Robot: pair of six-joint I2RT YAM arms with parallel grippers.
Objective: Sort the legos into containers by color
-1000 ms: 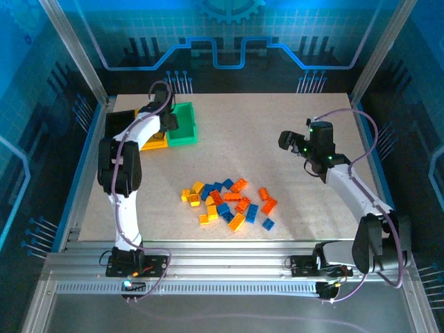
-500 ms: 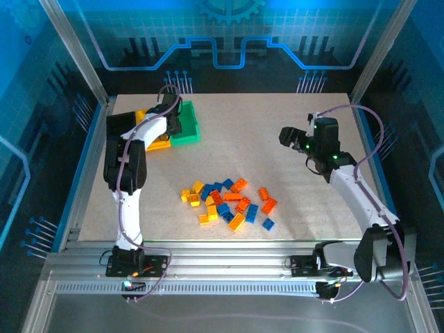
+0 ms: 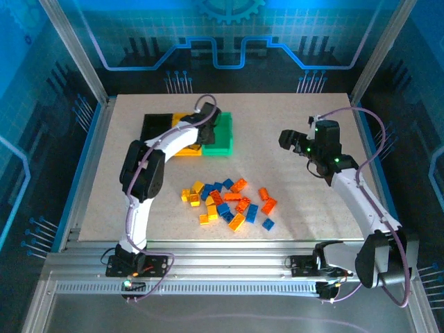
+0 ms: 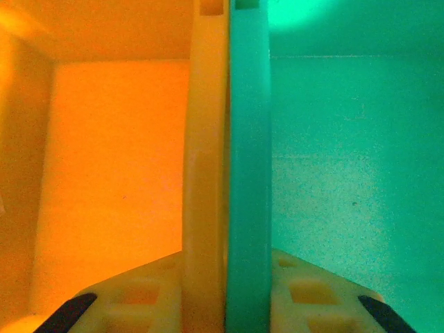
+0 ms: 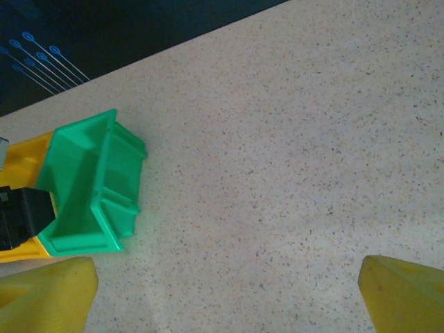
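**A:** Green plastic against yellow plastic, wall to wall: that is what the left gripper (image 3: 208, 120) pinches. In the left wrist view its fingers (image 4: 132, 298) stand one inside the yellow bin (image 4: 118, 159) and one inside the green bin (image 4: 347, 159), clamped onto the paired walls between them.

**B:** And the containers (image 3: 187, 150) as a row?

**A:** They sit on the far left part of the table (image 3: 291, 111), open tops up. The row's long axis runs across the table, with the black bin (image 3: 157, 126) at the left end, yellow in the middle and green at the right end. Each bin's own long side runs from far to near.

**B:** The legos (image 3: 227, 205)?

**A:** They lie in a loose heap on the near middle of the table, wider across than deep. The bricks point every way, apart from the bins.

**B:** The other claw?

**A:** The right gripper (image 3: 295, 142) hangs over bare table on the right. Its yellow fingertips (image 5: 45, 295) are spread wide with nothing between them. It is well apart from the heap.
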